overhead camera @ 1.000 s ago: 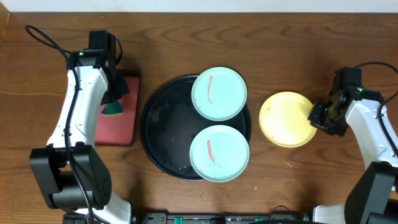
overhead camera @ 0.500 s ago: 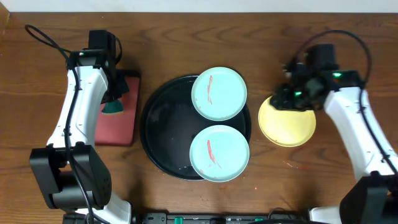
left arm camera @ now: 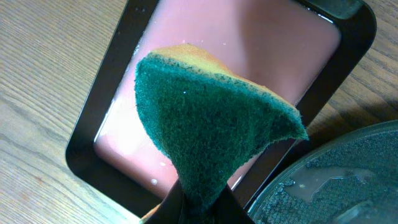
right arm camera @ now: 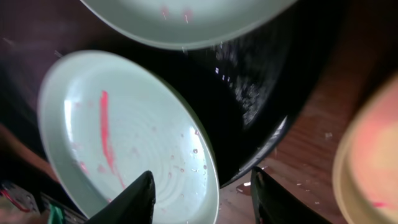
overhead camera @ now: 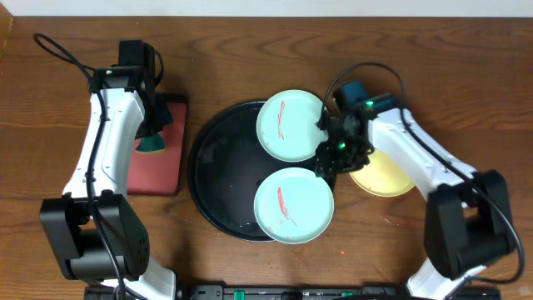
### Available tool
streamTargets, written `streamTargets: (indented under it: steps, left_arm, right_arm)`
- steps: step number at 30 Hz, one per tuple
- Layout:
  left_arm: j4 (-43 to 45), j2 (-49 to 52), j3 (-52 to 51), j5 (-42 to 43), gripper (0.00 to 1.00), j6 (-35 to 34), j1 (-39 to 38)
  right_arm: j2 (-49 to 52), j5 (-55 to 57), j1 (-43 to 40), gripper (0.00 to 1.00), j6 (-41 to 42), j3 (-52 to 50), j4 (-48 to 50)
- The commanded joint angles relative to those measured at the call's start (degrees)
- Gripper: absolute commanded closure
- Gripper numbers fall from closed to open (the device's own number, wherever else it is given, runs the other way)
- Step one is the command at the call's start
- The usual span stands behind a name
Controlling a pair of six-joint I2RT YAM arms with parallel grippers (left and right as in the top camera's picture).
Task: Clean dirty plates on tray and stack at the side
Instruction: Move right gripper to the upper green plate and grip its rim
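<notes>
Two mint-blue plates with red smears lie on the black tray [overhead camera: 212,167], one at the far right [overhead camera: 293,125] and one at the near right [overhead camera: 293,204]. The yellow plate [overhead camera: 390,175] lies on the wood tabletop to the right, partly under my right arm. My right gripper [overhead camera: 327,162] is open over the tray's right rim, between the two mint plates. In the right wrist view its fingers [right arm camera: 140,199] straddle the near mint plate's rim [right arm camera: 124,137]. My left gripper [overhead camera: 154,125] is shut on a green sponge [left arm camera: 211,118] above the red tray [left arm camera: 249,43].
The red rectangular tray [overhead camera: 158,154] lies left of the black tray, almost touching it. Water droplets wet the black tray's floor [right arm camera: 267,93]. Small red specks lie on the tabletop [overhead camera: 391,221] near the yellow plate.
My right arm has swung left, from the yellow plate's right edge across it to the black tray's right rim. The yellow plate stays on the table. The left arm has not moved.
</notes>
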Motion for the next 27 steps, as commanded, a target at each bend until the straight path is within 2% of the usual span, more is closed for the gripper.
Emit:
streamTargets:
  steps: [1,6,14,18,23,27]
  left_arm:
    - [-0.13,-0.83,1.25,-0.31,0.93,-0.74,0.20]
    - [-0.11,-0.83,1.25,-0.31,0.93,-0.74,0.20]
    - [-0.11,-0.83,1.25,-0.31,0.92,-0.74,0.20]
    - [-0.11,-0.83,1.25,-0.28,0.93,-0.74,0.20]
    - [-0.11,-0.83,1.25,-0.28,0.93,-0.74,0.20]
    - [-0.13,-0.83,1.25,-0.28,0.93,-0.74,0.20]
  right_arm:
    - [2.56,-0.35,1.36,0.55,-0.55,0.42,-1.14]
    - [4.13,-0.33,2.58,0.59,-0.55,0.33,-2.32]
    - [4.22,1.70,4.24,0.79,0.37,-1.68,-2.27]
    - [4.22,1.79,5.42,0.97,0.37,-2.05,-1.31]
    - [4.22,1.77,9.14,0.99,1.70,-2.03,3.54]
    - [4.22,2.54,13.25,0.99,7.89,-1.97,11.19]
